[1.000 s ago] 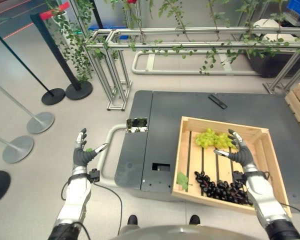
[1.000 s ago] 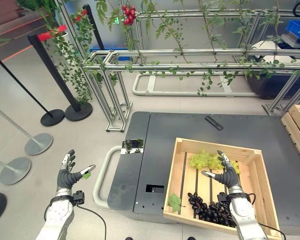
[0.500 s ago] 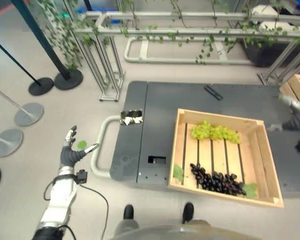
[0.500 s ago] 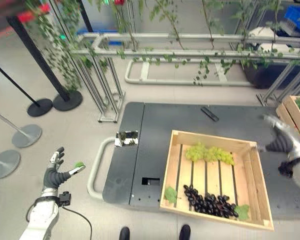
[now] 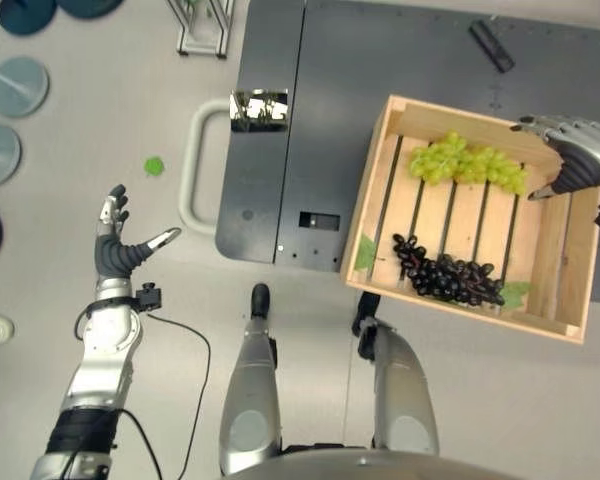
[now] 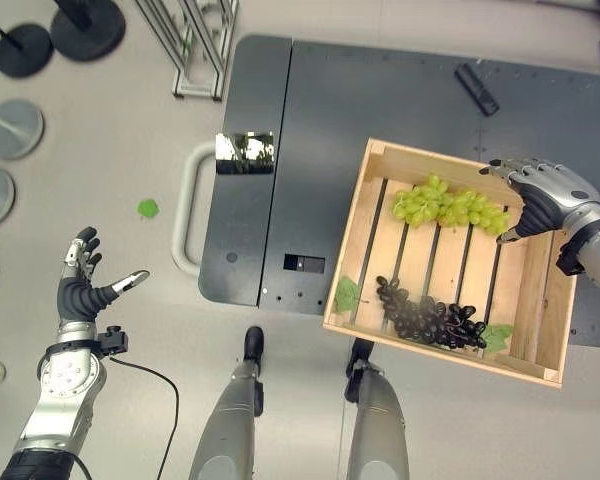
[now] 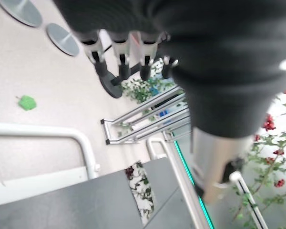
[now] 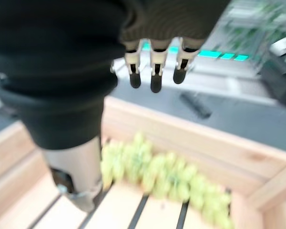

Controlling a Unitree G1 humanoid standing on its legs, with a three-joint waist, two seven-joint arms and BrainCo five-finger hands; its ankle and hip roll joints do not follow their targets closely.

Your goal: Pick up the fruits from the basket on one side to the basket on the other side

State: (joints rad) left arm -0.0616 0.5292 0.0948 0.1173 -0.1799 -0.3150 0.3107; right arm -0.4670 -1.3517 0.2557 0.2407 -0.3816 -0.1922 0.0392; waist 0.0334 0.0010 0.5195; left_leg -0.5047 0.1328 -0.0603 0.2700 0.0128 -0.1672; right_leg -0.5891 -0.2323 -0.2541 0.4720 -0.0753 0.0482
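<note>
1. A dark grey desk (image 6: 400,100) is carrying a wooden basket (image 6: 352,250) near its front edge.
2. Green grapes (image 6: 450,208) are lying at the basket's far end, dark grapes (image 6: 425,315) at its near end, well apart.
3. The right hand (image 6: 542,195) is hovering over the basket's far right corner, just beside the green grapes, fingers loosely bent, holding nothing.
4. The left hand (image 6: 80,290) is hanging over the floor, fingers spread wide, empty.
</note>
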